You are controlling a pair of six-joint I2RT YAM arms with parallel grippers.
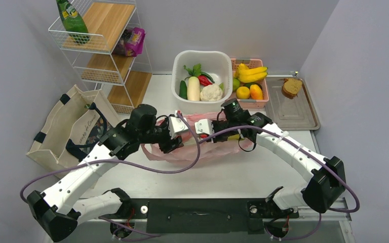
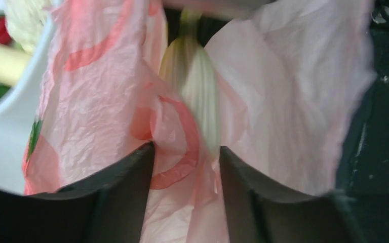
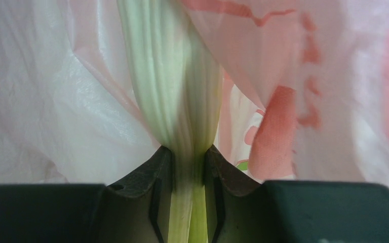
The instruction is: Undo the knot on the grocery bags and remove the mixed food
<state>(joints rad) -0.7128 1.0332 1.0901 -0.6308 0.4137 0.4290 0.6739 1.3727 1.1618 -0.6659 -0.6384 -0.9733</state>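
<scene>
My arms are covering most of the bag.
The stalk is running off the top edge at my right wrist; at my left it is showing blurred, the tub is getting cropped, and I am not making out the knot.

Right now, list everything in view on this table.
rack: one, white wire, far left
bottle: one, green, rack's top shelf
snack packet: one, purple, on the rack
tote: one, beige, black straps, left side
tub: one, white, far centre
basket: one, pink, right of tub
bananas: one bunch, yellow, in basket
tray: one, grey, far right
bread: one slice, brown, on tray
plastic bag: one, pink, centre
stalk: one, pale green, among bag folds
left claw: one, black, open around bag plastic
right claw: one, black, shut on stalk
</scene>
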